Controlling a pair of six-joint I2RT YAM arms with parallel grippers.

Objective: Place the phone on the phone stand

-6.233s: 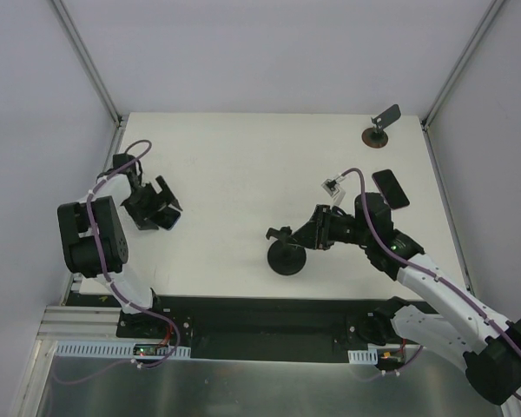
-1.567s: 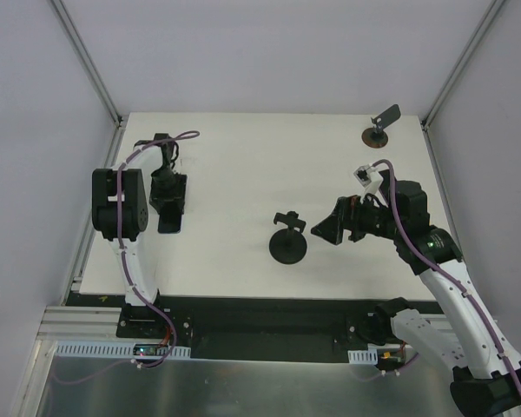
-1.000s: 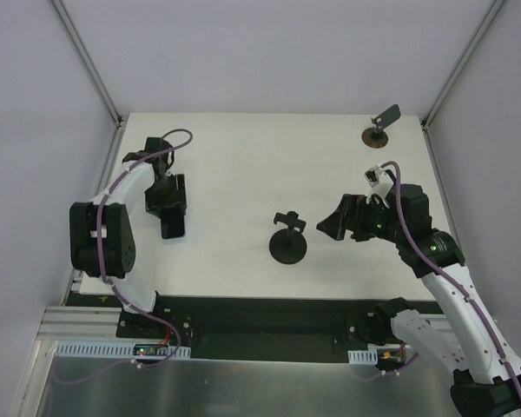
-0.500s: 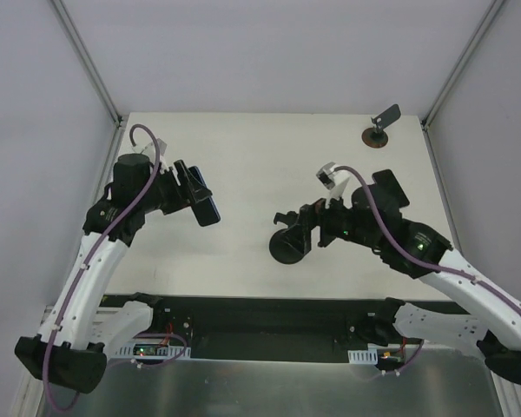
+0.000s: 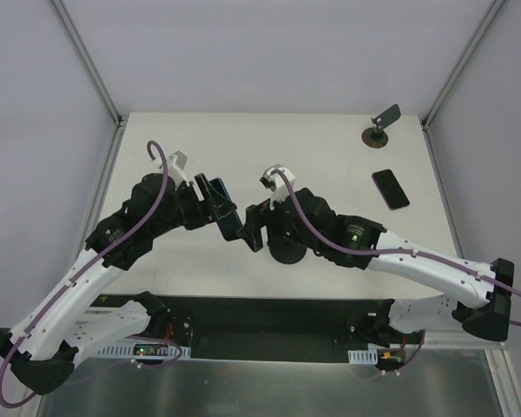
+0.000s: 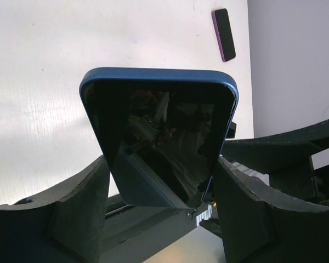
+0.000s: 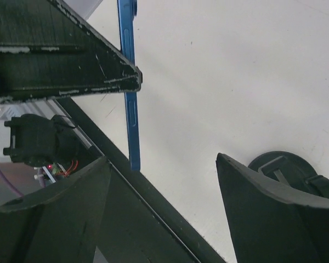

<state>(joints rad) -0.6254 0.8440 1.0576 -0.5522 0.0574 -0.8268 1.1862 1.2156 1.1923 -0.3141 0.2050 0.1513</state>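
I see the phone [image 6: 162, 142], thin and black, with a shiny dark screen and a blue edge. My left gripper [image 6: 162, 189] holds it tilted, up off the table. The phone stand [image 5: 288, 252] is black with a round base. It stands close by, at the phone's 3 o'clock.

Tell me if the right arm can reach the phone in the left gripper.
Probably yes: the right gripper sits right beside the phone, jaws open, its free blue edge showing between them, nothing in the way.
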